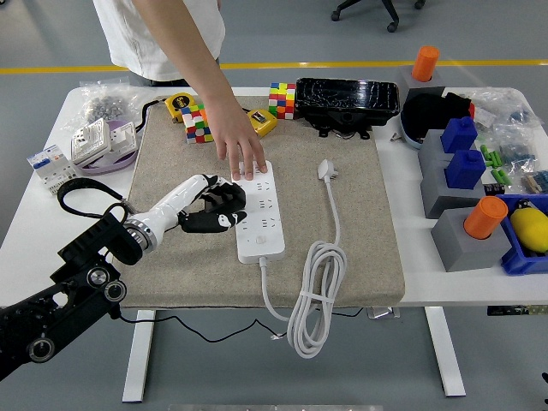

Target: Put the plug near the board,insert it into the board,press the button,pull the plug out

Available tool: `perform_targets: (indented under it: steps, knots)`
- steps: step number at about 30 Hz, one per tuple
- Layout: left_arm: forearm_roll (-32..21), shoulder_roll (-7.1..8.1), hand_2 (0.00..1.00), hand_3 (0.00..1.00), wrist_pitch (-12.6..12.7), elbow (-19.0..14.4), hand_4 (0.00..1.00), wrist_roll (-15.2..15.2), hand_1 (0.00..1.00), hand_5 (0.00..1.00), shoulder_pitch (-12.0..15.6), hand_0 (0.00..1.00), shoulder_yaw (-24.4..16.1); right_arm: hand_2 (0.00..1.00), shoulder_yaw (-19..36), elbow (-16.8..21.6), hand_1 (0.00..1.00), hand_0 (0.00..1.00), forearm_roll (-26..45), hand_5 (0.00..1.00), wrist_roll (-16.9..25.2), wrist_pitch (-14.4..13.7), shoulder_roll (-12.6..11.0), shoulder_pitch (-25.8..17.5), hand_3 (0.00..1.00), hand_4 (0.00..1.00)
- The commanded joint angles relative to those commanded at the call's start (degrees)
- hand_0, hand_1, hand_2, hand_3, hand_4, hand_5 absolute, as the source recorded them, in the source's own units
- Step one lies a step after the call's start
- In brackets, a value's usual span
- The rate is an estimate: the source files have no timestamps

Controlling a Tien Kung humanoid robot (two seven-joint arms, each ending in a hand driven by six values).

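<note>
1. The white rectangular power strip (259, 211) lay on the beige felt mat (342, 231) on the white table (428, 282), its long axis running near-to-far.
2. Your left hand (214, 205) reached in from the lower left, its fingers (224, 195) closed around the black plug (229, 199) at the strip's left edge.
3. A person's hand (238, 145) pressed on the strip's far end.

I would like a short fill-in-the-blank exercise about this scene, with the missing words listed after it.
1. The left hand holds a black ____ at the power strip.
2. A person's hand presses on the strip's ____ end.
3. The strip lies on a ____ mat.
4. The strip's own white plug lies ____ of it.

Missing: plug; far; beige; right
</note>
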Motion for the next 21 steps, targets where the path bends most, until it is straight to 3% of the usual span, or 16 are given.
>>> perform_targets:
  steps: [11,21]
  knots:
    - [0.3,-0.5,0.753,0.658,-0.56,-1.67,0.753,0.67,0.772,0.388,-1.77,0.7,0.82,0.719,0.07,-0.05,0.715,0.742,0.04,0.662,-0.05,0.03,-0.09,-0.24,0.718,0.995]
    - [-0.48,-1.75,0.744,0.652,-1.02,-0.38,0.753,0.93,0.762,0.388,-4.13,0.697,3.09,0.719,-0.03,0.0,0.715,0.742,0.19,0.662,-0.02,0.12,-0.05,-0.16,0.718,0.995]
